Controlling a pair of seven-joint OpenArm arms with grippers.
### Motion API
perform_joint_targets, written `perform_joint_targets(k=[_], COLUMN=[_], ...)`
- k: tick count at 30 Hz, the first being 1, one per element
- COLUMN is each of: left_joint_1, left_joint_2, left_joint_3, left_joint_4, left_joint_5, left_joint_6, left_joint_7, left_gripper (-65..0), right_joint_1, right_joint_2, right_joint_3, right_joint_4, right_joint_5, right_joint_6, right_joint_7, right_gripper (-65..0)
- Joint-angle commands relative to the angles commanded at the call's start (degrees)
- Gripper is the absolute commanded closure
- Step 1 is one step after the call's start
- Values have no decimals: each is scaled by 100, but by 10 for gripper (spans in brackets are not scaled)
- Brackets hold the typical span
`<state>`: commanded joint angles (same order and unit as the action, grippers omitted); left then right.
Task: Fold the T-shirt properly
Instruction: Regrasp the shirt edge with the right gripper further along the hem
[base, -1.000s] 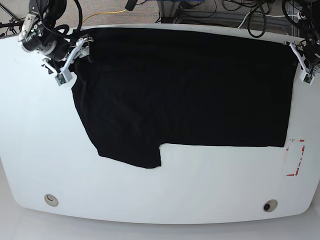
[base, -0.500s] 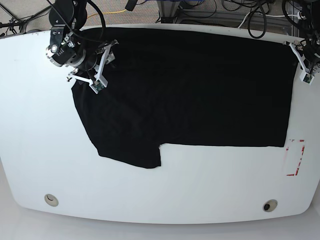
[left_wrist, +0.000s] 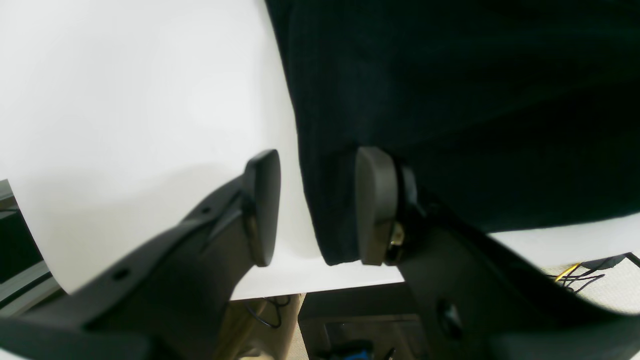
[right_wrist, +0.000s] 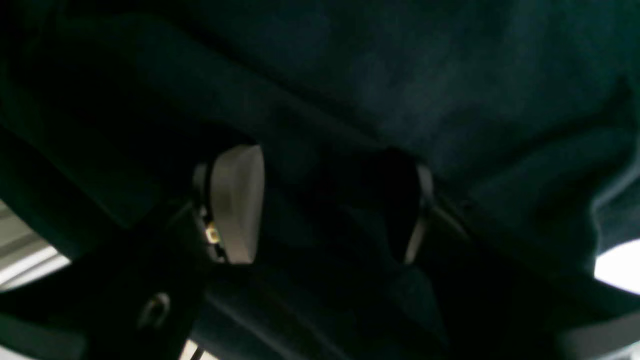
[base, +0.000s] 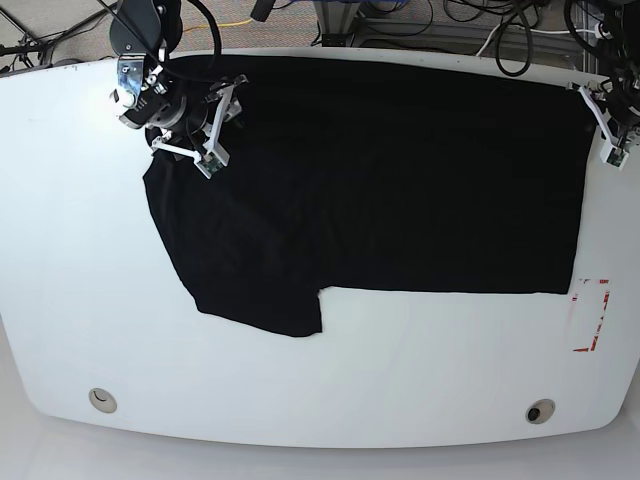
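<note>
Broadly, the T-shirt (base: 380, 180) lies flat across the far half of the counter (base: 60, 280), its long axis running side to side. Both pincers stand open, gripping nothing: the right pincer (base: 212, 125) over cloth near one far corner, the left pincer (base: 606, 122) straddling the opposite edge.

Evenly, brightly lit base view with curved distortion at surface (base: 60, 250) edges; right wrist view dim and blurred, left wrist view clear.
</note>
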<state>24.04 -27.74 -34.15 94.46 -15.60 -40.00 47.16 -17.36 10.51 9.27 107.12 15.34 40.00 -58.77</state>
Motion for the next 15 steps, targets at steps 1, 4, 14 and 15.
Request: perform_joint_targets(k=[1, 4, 14, 15], left_joint_1=[0, 0, -62, -88], left_joint_2=[-9, -9, -9, -9], left_joint_3=[0, 9, 26, 26], left_joint_4=[-9, -9, -9, -9], left_joint_5=[0, 0, 0, 9], left_joint_6=[0, 0, 0, 0], left_joint_7=[0, 0, 0, 0], left_gripper=[-233, -233, -233, -233], right_joint_1=[-18, -9, -70, -70], right_joint_2=[0, 0, 0, 0], right_joint_3=[0, 0, 9, 9], right_joint_4=[0, 0, 484, 589], right_joint_5=[0, -35, 9, 9], right_joint_6=[0, 0, 0, 0], right_joint_7=[18, 18, 0, 0], right_gripper=[-192, -16, 0, 0])
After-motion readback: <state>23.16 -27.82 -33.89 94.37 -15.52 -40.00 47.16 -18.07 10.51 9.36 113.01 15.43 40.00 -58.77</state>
